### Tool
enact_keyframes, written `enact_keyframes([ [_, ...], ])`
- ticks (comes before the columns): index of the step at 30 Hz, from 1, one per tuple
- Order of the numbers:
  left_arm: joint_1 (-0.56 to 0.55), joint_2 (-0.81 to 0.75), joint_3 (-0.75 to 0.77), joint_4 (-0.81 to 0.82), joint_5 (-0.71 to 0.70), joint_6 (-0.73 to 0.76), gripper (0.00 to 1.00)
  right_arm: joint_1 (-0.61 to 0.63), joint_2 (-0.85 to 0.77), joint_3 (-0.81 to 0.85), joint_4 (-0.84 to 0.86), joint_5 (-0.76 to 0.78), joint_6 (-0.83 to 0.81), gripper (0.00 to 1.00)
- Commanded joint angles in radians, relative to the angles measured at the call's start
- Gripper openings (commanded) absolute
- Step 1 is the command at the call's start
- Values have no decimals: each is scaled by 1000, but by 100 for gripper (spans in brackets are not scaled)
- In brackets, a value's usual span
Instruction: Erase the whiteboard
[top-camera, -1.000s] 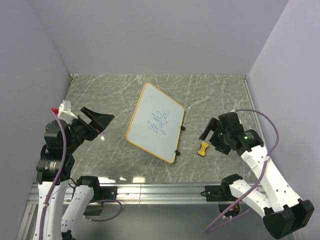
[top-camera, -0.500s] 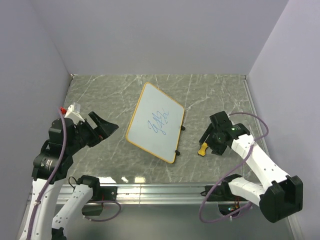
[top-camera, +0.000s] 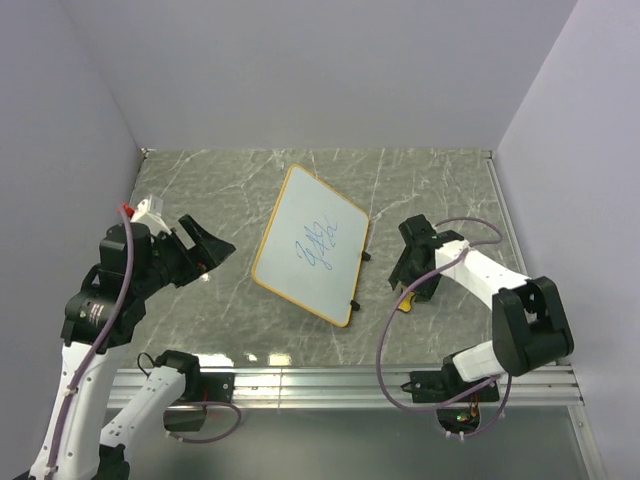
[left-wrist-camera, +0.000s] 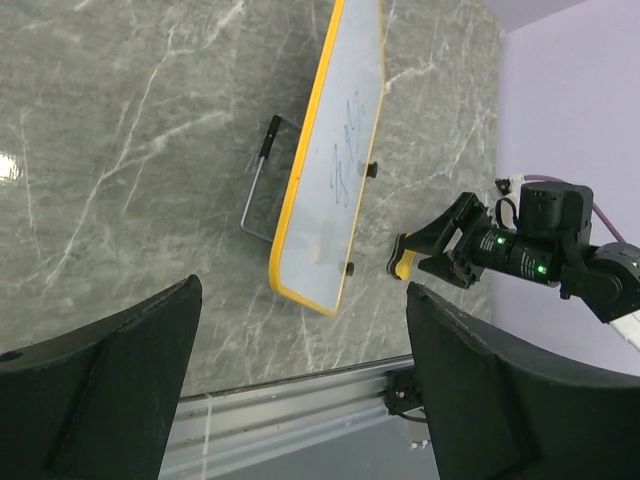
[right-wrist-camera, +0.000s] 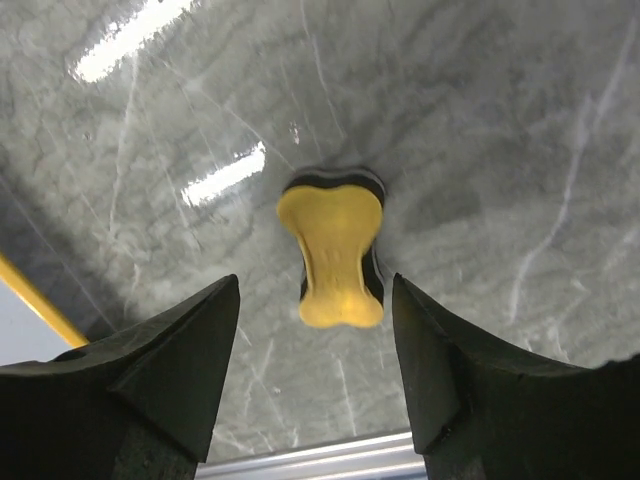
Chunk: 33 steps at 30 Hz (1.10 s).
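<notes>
The whiteboard (top-camera: 310, 256) lies tilted on the marble table, white with an orange-yellow frame and blue scribbles in its middle; it also shows in the left wrist view (left-wrist-camera: 335, 160). The yellow-and-black bone-shaped eraser (right-wrist-camera: 333, 252) lies on the table right of the board, mostly hidden under the right gripper in the top view, a sliver showing (top-camera: 403, 304). My right gripper (top-camera: 410, 277) is open, directly above the eraser, jaws on either side of it, not touching. My left gripper (top-camera: 205, 250) is open and empty, raised left of the board.
A metal rail (top-camera: 330, 380) runs along the table's near edge. Purple-grey walls enclose the table on three sides. A thin wire stand (left-wrist-camera: 257, 185) sticks out from under the board's left edge. The right arm's cable (top-camera: 395, 330) loops over the table front.
My right gripper moved left and down over the eraser, now covering it in the top view. My left gripper barely moved and stayed open.
</notes>
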<state>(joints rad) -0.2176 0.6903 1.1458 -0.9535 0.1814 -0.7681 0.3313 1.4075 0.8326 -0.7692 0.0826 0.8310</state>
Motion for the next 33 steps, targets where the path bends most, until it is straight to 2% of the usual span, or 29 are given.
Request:
enact_keyframes([
  [1, -3, 12, -3, -17, -11, 15, 88, 0, 51, 19, 67, 28, -30, 67],
  [7, -3, 61, 25, -21, -26, 23, 86, 2, 110, -1, 90, 36, -52, 63],
  [12, -3, 95, 49, -7, -39, 13, 85, 0, 94, -12, 96, 51, -76, 49],
  [14, -3, 104, 48, 8, -39, 10, 85, 2, 94, -3, 93, 49, -85, 33],
  [15, -5, 107, 48, 13, -39, 10, 85, 2, 97, 2, 88, 49, -98, 20],
  [18, -3, 139, 55, 47, -25, 23, 86, 0, 94, 17, 76, 51, -112, 0],
  [22, -3, 224, 77, 111, -11, 58, 86, 3, 70, 45, 62, 42, -132, 0],
  [26, -6, 328, 126, 174, -16, 95, 81, 2, 38, 98, 48, 7, -168, 0],
  [31, -12, 477, 152, 288, 3, 127, 72, 2, 21, 250, 42, -173, -236, 0],
  [33, -12, 520, 132, 382, 58, 131, 68, 0, 42, 336, 33, -223, -253, 0],
])
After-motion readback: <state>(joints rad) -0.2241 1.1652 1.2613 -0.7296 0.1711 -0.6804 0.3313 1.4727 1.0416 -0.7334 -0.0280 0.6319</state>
